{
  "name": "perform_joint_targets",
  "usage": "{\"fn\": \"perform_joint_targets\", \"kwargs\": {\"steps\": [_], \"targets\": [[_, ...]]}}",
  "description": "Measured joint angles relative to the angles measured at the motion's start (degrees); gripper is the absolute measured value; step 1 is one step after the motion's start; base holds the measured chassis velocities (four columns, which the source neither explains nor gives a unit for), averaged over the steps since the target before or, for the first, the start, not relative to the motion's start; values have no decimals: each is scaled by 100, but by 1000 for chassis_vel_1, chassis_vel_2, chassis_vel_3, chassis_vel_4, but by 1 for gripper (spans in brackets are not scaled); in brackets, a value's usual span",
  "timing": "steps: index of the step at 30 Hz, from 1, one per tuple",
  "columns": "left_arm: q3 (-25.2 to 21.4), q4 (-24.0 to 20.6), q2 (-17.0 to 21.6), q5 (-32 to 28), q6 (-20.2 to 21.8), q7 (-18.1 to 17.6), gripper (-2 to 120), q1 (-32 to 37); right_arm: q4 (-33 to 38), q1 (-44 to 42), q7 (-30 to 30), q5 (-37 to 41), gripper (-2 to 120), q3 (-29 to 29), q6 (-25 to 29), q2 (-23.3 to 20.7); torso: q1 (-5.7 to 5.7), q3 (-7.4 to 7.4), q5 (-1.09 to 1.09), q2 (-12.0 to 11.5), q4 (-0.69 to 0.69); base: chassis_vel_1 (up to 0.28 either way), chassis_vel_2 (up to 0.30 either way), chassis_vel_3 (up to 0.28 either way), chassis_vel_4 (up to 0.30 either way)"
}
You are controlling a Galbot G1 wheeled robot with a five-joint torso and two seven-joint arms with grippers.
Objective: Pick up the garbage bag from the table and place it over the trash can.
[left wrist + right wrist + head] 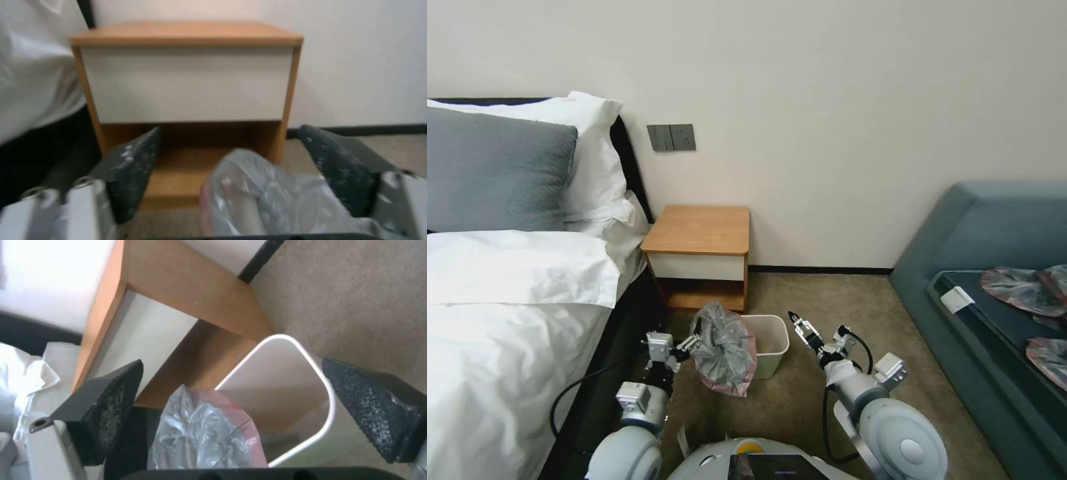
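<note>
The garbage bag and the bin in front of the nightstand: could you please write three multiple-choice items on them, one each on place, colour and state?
1. Where is the bag?
A. On top of the nightstand
B. Next to the bin, at the left gripper
C. On the bed

2. What colour is the edge of the bag?
A. Blue
B. Green
C. Pink-red

3. What state is the right gripper in?
A. Open, with nothing between its fingers
B. Shut on the bag
C. Shut on the rim of the bin

Answers:
1 B, the head view shows the bag by the near left side of the bin.
2 C, a pink-red band runs along its lower edge.
3 A, the right wrist view shows the fingers wide apart.
</note>
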Motion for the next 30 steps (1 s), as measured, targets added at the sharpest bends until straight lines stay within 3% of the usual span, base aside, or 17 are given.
{"fn": "perform_joint_targets", "kwargs": {"steps": [5, 8, 9, 12, 21, 30], "targets": [[279, 212, -129, 128, 162, -221, 57, -33, -16, 110, -28, 5, 100, -57, 6, -87, 0, 0, 0, 0, 1, 0, 0, 0, 0], [361, 296, -169, 160, 212, -291, 50, -82, -37, 125, -34, 5, 100, -68, 6, -105, 0, 0, 0, 0, 2, 0, 0, 0, 0], [430, 356, -179, 137, 295, -364, 42, -160, -44, 118, -35, 4, 100, -66, 6, -108, 0, 0, 0, 0, 1, 0, 0, 0, 0], [489, 409, -179, 54, 418, -448, 37, -255, -48, 107, -35, -5, 100, -55, 13, -102, 0, 0, 0, 0, 0, 0, 0, 0, 0], [699, 698, -158, -278, 843, -691, 50, -724, -46, 5, -60, -179, 100, -56, 50, -44, 0, 0, -1, 0, 0, 0, 0, 0, 0], [897, 1004, -137, -545, 1146, -953, 52, -1217, -75, -167, -159, -464, 100, -53, 96, 20, 0, 0, 0, 0, 0, 0, 0, 0, 0]]}}
